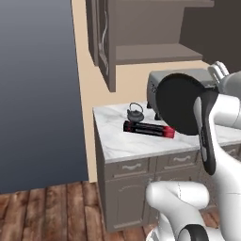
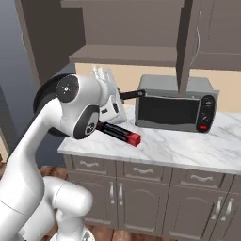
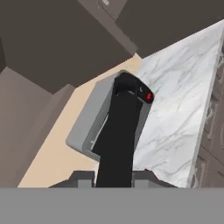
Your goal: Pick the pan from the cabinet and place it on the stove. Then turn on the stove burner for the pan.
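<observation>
The jaws pinch the pan (image 1: 181, 104) by its long straight handle (image 3: 118, 140) — the wide rigid dish hangs beyond them, above the table (image 1: 117, 141); likely heavy, prone to twisting.

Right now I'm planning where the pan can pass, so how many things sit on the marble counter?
3: a small black teapot near the left back, a red and black box lying in front of it, and a grey microwave further right. The held pan may hide more.

Matte-black round pan (image 1: 178, 104) tilted on edge in the air, below open cabinet (image 1: 141, 33).
</observation>
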Motion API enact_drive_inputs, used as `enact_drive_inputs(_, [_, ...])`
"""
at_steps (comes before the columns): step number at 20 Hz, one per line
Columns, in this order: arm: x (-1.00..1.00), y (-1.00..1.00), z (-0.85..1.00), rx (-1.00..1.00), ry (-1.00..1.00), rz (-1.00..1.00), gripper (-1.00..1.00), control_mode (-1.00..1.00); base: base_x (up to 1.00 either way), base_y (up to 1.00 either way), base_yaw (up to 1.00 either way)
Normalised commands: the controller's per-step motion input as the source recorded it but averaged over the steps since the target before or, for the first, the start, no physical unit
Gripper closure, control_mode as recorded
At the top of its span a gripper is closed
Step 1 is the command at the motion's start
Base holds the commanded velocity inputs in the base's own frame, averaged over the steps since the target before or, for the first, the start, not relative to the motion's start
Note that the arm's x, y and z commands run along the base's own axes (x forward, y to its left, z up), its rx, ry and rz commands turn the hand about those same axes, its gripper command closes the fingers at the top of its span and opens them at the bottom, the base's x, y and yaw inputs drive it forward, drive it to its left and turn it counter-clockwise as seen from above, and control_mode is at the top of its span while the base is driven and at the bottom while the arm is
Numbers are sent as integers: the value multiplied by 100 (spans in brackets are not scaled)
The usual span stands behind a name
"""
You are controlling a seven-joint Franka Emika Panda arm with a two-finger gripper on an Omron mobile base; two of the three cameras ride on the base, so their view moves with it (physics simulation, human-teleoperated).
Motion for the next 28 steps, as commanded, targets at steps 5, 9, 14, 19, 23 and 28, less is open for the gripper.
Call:
enact_drive_inputs(5, [0, 0, 0, 0, 0, 0, 100, 100, -70, 0, -13])
enact_drive_inputs(9, [0, 0, 0, 0, 0, 0, 100, 100, -75, 0, -17])
enact_drive_inputs(14, [0, 0, 0, 0, 0, 0, 100, 100, -74, 0, -21])
enact_drive_inputs(19, [0, 0, 0, 0, 0, 0, 100, 100, -66, 0, -26])
enact_drive_inputs(23, [0, 0, 0, 0, 0, 0, 100, 100, -62, 0, -29])
enact_drive_inputs(28, [0, 0, 0, 0, 0, 0, 100, 100, -48, 0, -36])
